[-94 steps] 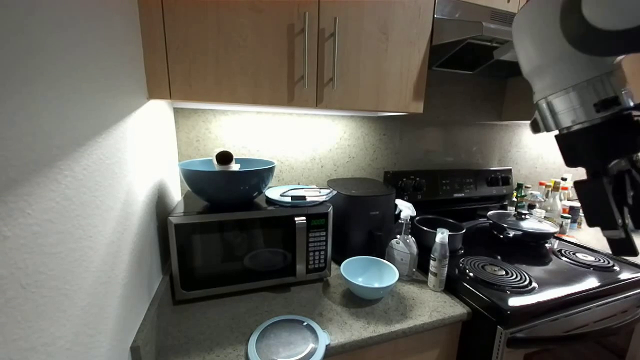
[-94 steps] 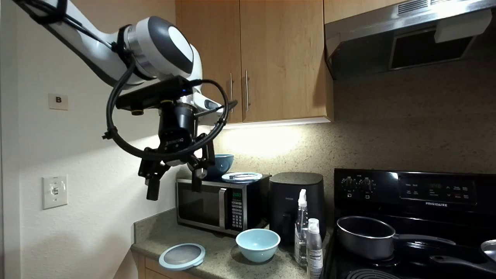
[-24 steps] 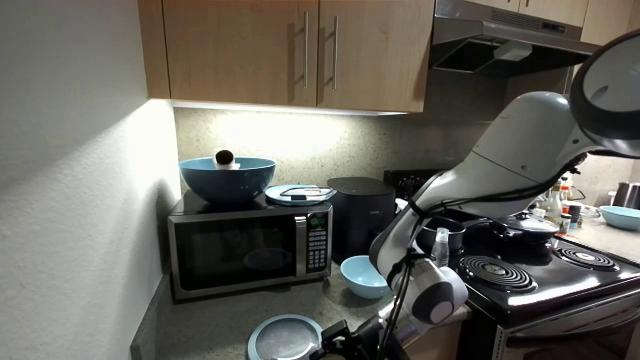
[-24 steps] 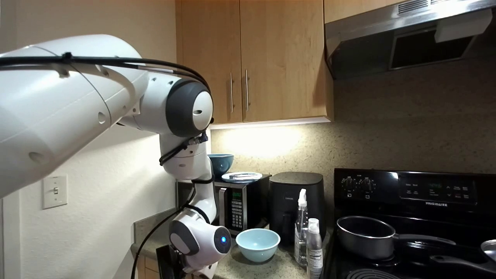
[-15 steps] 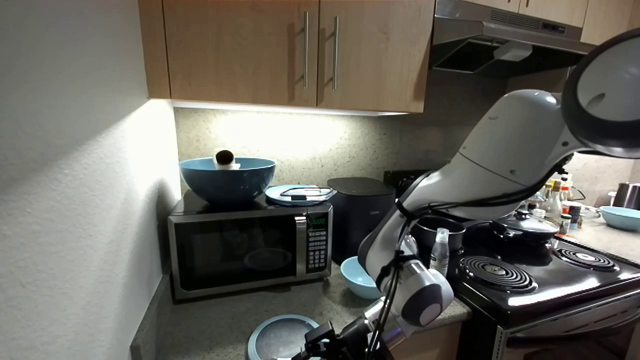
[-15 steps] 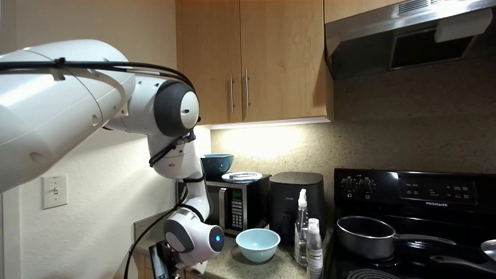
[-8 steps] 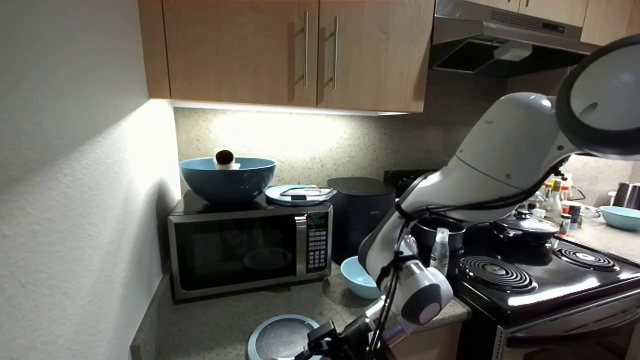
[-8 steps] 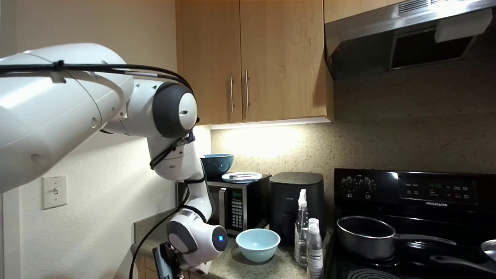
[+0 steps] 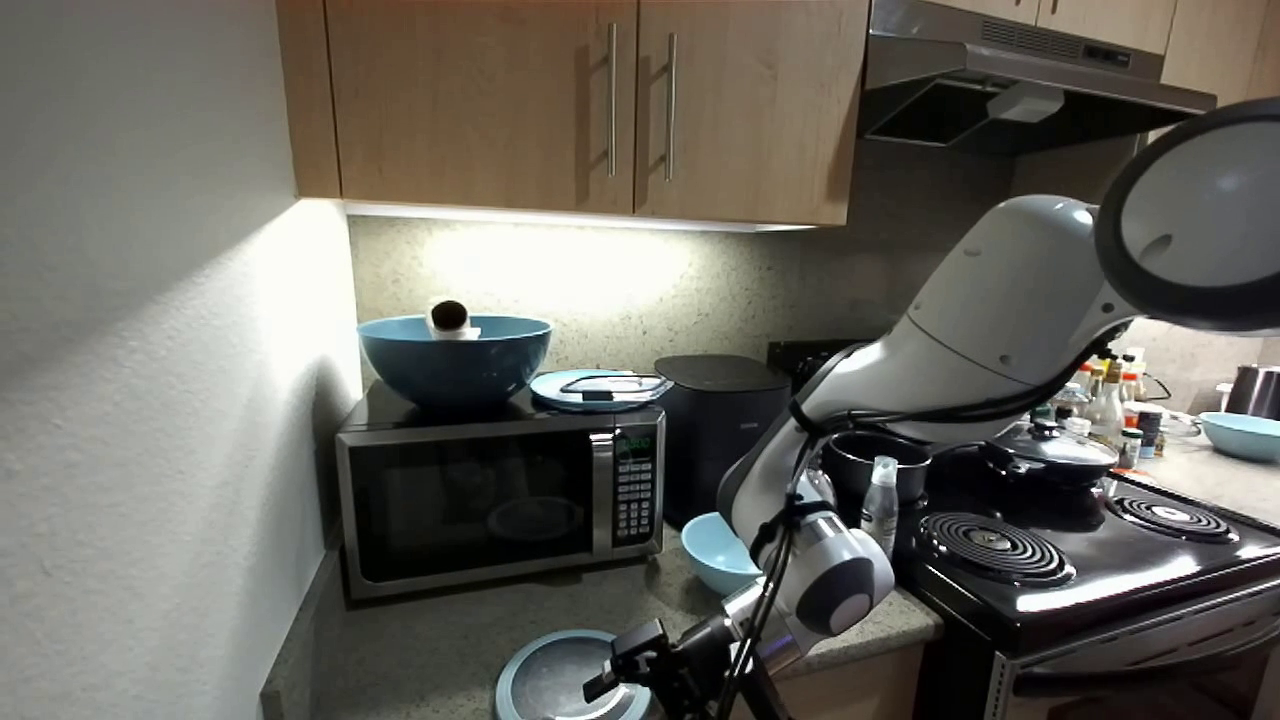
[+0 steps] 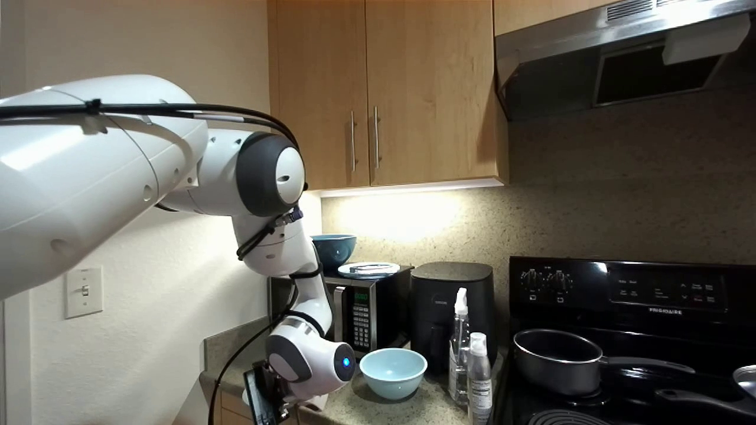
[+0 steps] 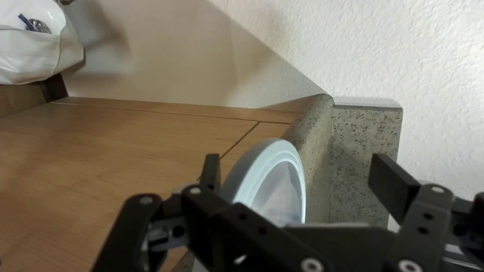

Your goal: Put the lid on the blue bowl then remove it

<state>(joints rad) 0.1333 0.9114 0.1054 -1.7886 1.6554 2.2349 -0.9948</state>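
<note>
"Where is the lid (image 9: pixel 540 675)?"

"Flat on the counter (image 9: pixel 430 650), in front of the microwave (image 9: pixel 470 510)."

"And the gripper (image 11: pixel 301 177)?"

"Low in front of the microwave too, at the lid. In an exterior view it covers part of the lid's edge."

"How do its fingers (image 11: pixel 393 187) stand?"

"Spread wide. The wrist view shows the lid's rim in the gap, closer to one finger than the other."

"Touching it?"

"I can't be sure; in the wrist view the rim is partly hidden behind that near finger."

"What about the blue bowl (image 10: pixel 393 375)?"

"Upright on the counter, near the microwave's corner by the keypad (image 9: pixel 634 497), apart from the lid. The arm (image 9: pixel 930 370) hides part of it in an exterior view."

"Anything up on the microwave?"

"A big teal bowl (image 9: pixel 450 370), with a pale plate-like disc (image 9: pixel 547 387) just beside it. A black appliance (image 9: pixel 715 430) stands beside the microwave's keypad end."
</note>
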